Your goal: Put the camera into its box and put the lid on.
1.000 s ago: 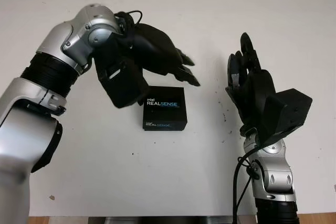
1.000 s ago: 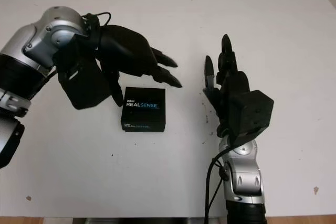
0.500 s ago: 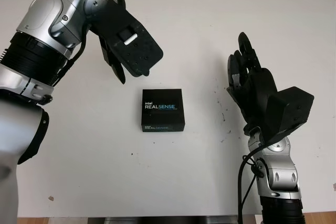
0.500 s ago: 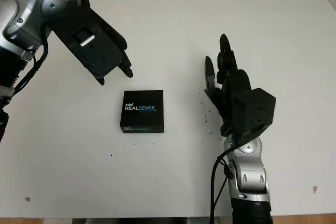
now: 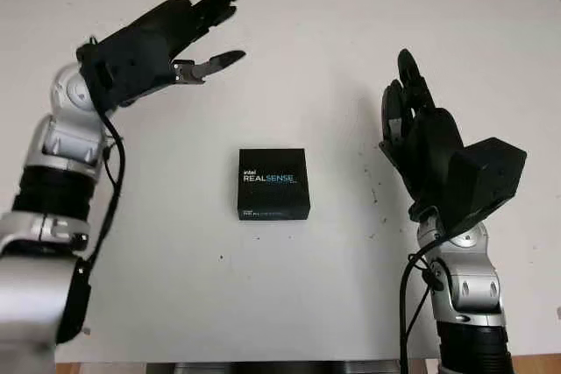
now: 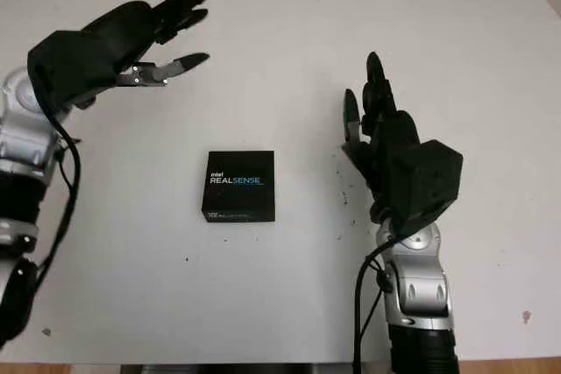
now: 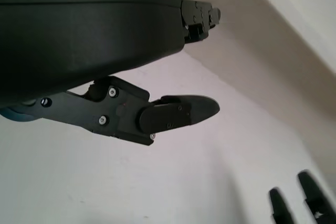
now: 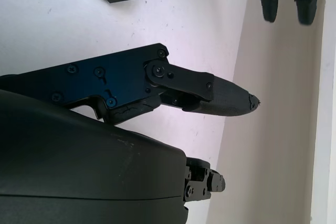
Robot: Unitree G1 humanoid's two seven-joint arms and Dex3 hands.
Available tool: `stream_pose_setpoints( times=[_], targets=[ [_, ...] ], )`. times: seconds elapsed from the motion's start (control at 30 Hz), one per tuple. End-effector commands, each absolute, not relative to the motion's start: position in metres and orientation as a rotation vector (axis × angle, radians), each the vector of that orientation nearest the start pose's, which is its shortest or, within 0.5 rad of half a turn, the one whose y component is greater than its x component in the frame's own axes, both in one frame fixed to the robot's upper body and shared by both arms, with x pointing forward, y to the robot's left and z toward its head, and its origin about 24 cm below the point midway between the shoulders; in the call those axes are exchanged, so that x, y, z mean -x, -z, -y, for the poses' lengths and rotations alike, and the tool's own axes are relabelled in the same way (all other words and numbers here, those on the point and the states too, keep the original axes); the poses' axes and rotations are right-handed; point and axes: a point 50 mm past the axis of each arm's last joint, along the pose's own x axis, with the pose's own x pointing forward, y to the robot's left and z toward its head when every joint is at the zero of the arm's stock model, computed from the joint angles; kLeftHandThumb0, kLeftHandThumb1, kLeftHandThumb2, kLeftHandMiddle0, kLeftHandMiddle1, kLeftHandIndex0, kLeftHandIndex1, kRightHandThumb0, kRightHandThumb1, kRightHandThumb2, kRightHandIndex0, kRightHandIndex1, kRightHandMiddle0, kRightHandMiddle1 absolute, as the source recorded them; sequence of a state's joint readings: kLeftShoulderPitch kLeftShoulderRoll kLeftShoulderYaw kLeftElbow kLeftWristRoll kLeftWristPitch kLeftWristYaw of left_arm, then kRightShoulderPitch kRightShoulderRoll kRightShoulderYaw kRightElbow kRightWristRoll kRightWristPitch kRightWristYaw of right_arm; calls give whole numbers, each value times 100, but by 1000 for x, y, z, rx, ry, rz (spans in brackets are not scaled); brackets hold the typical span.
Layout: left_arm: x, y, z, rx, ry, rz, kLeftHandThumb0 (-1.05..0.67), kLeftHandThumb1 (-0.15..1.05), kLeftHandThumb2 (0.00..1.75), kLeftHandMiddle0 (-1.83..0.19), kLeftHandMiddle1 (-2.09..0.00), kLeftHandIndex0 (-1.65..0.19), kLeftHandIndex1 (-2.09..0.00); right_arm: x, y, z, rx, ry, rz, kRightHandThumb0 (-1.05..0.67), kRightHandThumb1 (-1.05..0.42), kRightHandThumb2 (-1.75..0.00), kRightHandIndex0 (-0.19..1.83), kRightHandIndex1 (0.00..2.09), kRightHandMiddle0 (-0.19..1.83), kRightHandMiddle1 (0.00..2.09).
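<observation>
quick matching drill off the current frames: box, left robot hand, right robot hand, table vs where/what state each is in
Things:
1. black RealSense box
2. left robot hand
3. right robot hand
4. white table

States:
A. open, raised up-left of the box
B. open, upright right of the box
C. bears the box
D. closed, lid on, mid-table

Pairs: 1-D, 2-A, 3-B, 4-C

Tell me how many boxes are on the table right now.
1. The black RealSense box sits closed at the middle of the white table, between the open left hand raised at the far left and the open right hand.
</observation>
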State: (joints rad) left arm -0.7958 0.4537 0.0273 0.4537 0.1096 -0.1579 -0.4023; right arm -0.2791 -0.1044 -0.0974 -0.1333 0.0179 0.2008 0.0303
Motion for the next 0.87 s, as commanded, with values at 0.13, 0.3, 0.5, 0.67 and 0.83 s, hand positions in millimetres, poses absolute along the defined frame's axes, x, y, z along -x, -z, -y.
stream_pose_setpoints(
  times=[0.13,0.3,0.5,0.67,0.83],
  targets=[
    [-350,-185,-193,-400,241,384,-76,105,71,19,0,19,0,-302,-134,167,87,-65,228,-76,-105,-72,-19,0,-19,0],
    [-337,-164,-192,-222,172,361,-83,105,75,19,0,19,0,-305,-135,163,63,-83,222,-78,-105,-72,-19,0,-19,0],
    [-330,-152,-191,-150,152,334,-82,105,76,19,0,19,0,-306,-133,159,54,-89,218,-81,-105,-70,-19,0,-19,0],
    [-325,-147,-191,-130,134,325,-81,105,76,19,0,19,0,-307,-130,156,57,-97,216,-81,-105,-70,-19,0,-19,0],
    [-321,-147,-191,-104,114,322,-79,105,76,19,0,19,0,-305,-127,153,28,-111,219,-83,-105,-68,-19,0,-19,0]
  ],
)
